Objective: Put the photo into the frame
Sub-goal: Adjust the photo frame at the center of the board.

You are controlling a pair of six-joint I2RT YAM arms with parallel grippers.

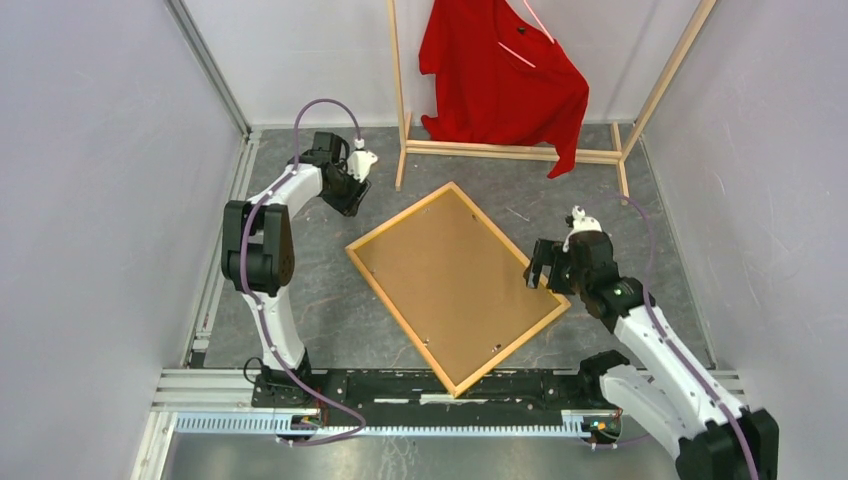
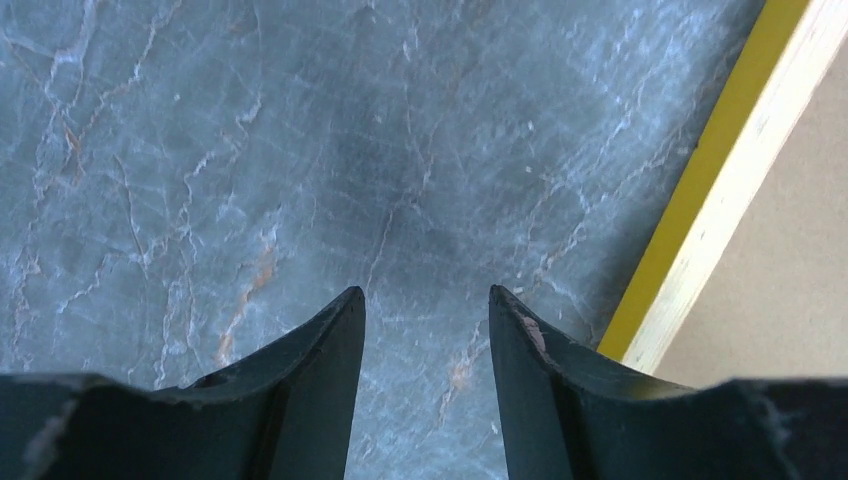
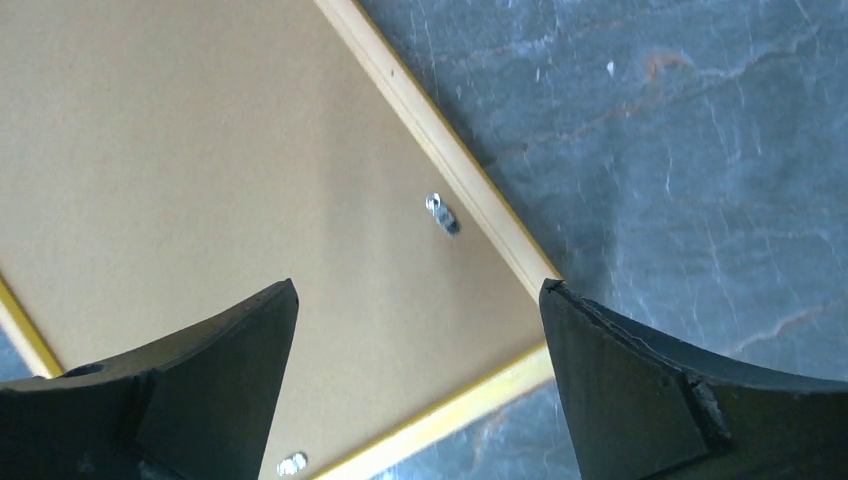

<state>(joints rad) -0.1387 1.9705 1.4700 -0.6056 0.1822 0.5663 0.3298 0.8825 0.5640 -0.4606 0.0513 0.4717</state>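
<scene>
Grey marbled tabletop [image 1: 330, 310], pale walls [image 1: 90, 180] — wooden rack [image 1: 510, 150], red shirt [image 1: 500, 75].

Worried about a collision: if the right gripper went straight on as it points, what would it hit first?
Probably the backing board, just inside a corner of the frame, near a metal tab. Nothing shows between the open right gripper and it; the gap is unclear.

The thin, yellow-edged wooden frame [image 3: 445, 140] lies back up on the grey tabletop [image 1: 330, 300], its front hidden. The red shirt [image 1: 500, 80] at twelve o'clock is cropped.
</scene>
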